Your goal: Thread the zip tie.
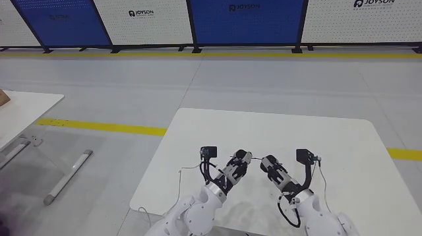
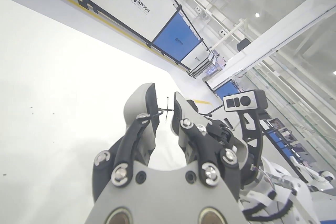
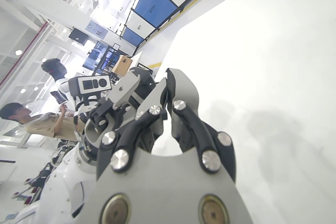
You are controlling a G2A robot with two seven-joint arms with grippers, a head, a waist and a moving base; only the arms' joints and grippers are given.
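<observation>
A thin black zip tie [image 1: 254, 159] stretches between my two grippers, well above the white table [image 1: 297, 130]. In the left wrist view the zip tie [image 2: 164, 111] crosses the gap between the pads of my left gripper [image 2: 166, 104]. Those fingers stand a little apart, and one curled end of the tie lies against a pad [image 2: 152, 107]. My right gripper [image 3: 167, 83] is shut on the zip tie [image 3: 165, 101], a dark sliver pinched between its fingers. In the top view the left gripper [image 1: 241, 157] and right gripper [image 1: 268, 163] face each other tip to tip near the table's front.
The table's front edge lies close to both arms. White tabletop [image 1: 316, 127] stretches beyond the grippers. A second white table [image 1: 23, 111] stands far to the left across the floor.
</observation>
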